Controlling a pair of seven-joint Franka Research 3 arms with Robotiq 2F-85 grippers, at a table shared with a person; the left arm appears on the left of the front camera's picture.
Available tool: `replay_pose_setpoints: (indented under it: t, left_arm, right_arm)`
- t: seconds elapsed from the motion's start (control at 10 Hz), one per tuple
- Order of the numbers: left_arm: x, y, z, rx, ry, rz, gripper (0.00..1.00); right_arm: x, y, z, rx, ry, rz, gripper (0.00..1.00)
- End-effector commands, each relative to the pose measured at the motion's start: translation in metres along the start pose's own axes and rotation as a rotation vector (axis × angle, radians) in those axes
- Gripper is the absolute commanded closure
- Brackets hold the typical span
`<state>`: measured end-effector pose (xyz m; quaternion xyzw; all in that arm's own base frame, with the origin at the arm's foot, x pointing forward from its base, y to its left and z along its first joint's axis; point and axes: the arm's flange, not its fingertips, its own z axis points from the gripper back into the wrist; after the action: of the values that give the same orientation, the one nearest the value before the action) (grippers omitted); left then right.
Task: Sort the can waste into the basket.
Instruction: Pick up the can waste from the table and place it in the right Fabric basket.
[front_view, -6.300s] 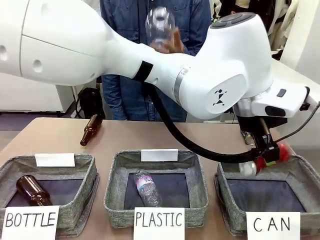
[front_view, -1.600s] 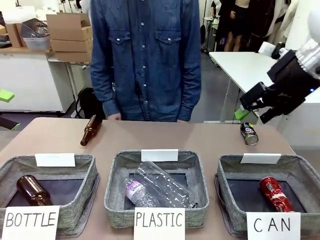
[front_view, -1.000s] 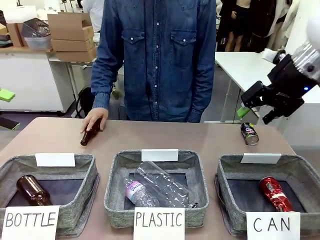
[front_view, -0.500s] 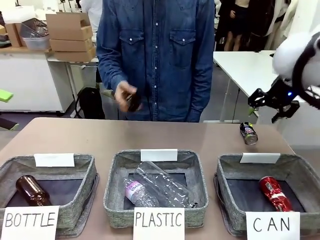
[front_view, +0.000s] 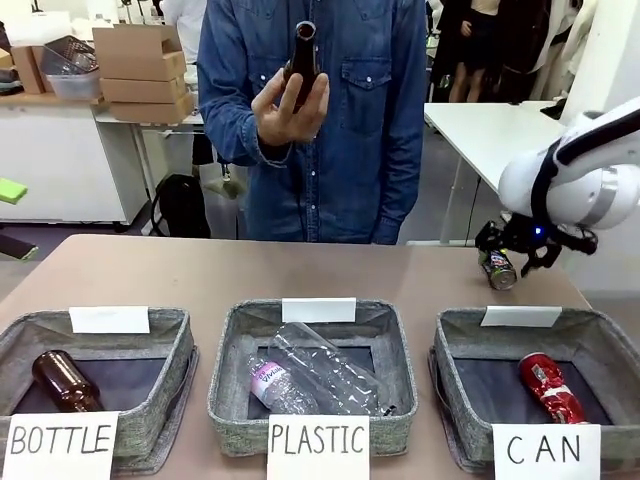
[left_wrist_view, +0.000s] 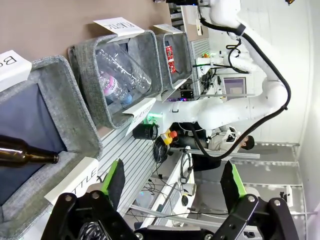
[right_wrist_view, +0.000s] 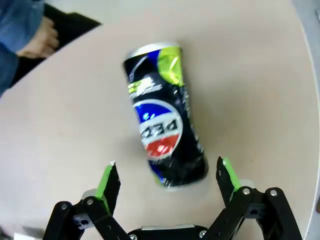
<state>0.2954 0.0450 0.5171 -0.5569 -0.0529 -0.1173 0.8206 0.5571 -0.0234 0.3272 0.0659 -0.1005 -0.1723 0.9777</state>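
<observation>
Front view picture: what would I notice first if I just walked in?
Probably the person's hand holding a brown bottle up high at the far side of the table. Next, the right tool, open, hanging over the dark can lying on the table's far right. A red can already lies in the CAN basket at the near right.

Red can (front_view: 551, 387): shiny, silver ends, lying on its side on the dark floor of the grey felt basket (front_view: 460, 352), at an angle, twd its right half. Basket has white tag + handwritten "CAN" sign, sits at bench's right front. Dark can (right_wrist_view: 165, 131): blue-black w/ colour print, dented, lying on bare bench behind basket, well apart from it.
</observation>
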Motion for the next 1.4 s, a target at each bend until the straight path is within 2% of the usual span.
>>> replay_pose_setpoints:
  t: [0.0,0.2,0.8,0.9,1.0,1.1,1.3]
  left_arm:
    - [-0.003,0.000,0.004,0.002,0.013,-0.017,0.00]
    - [-0.003,0.000,0.004,0.002,0.013,-0.017,0.00]
    - [-0.003,0.000,0.004,0.002,0.013,-0.017,0.00]
    - [-0.003,0.000,0.004,0.002,0.013,-0.017,0.00]
    - [-0.003,0.000,0.004,0.002,0.013,-0.017,0.00]
    - [-0.003,0.000,0.004,0.002,0.013,-0.017,0.00]
    - [-0.003,0.000,0.004,0.002,0.013,-0.017,0.00]
  right_arm:
    - [0.015,0.003,-0.012,-0.046,-0.037,-0.063,0.00]
    - [0.020,0.002,-0.025,-0.060,-0.067,-0.099,0.00]
    - [0.021,0.008,-0.023,-0.086,-0.078,-0.105,0.00]
    - [0.020,0.012,-0.022,-0.118,-0.095,-0.091,0.50]
    - [0.020,0.012,-0.021,-0.121,-0.089,-0.088,0.59]
    - [0.020,0.012,-0.022,-0.124,-0.086,-0.088,1.00]
    - [0.019,0.012,-0.022,-0.131,-0.073,-0.078,1.00]
